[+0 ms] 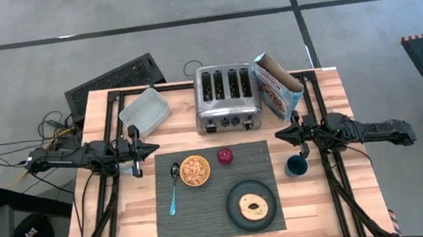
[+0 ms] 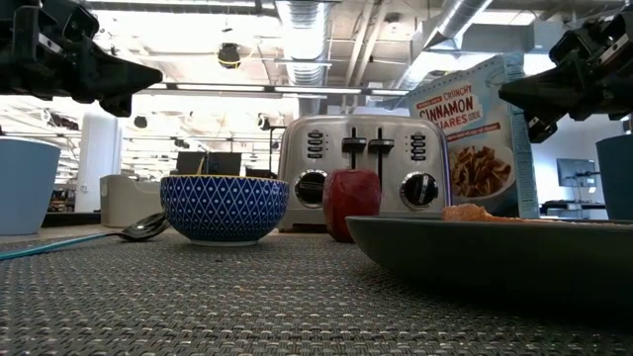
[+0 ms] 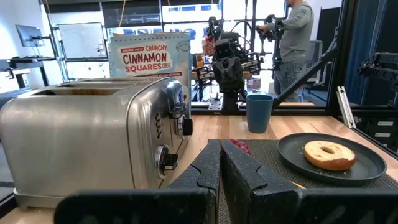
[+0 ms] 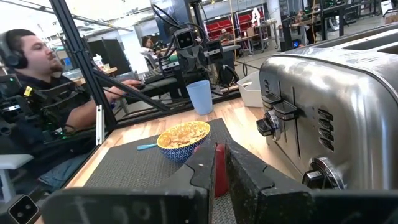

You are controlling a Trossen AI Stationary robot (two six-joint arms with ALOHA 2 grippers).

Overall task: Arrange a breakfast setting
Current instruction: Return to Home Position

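Closed and empty, your left gripper (image 1: 154, 148) sits mid-left and your right gripper (image 1: 278, 135) mid-right, just above the dark blue cup (image 1: 296, 165) in frame; a careless swing could topple it.

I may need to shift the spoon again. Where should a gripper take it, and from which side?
Probably mid-handle, from straight above, fingers across its width: the spoon lies flat on the placemat, its thin blue handle free of the bowl beside it.
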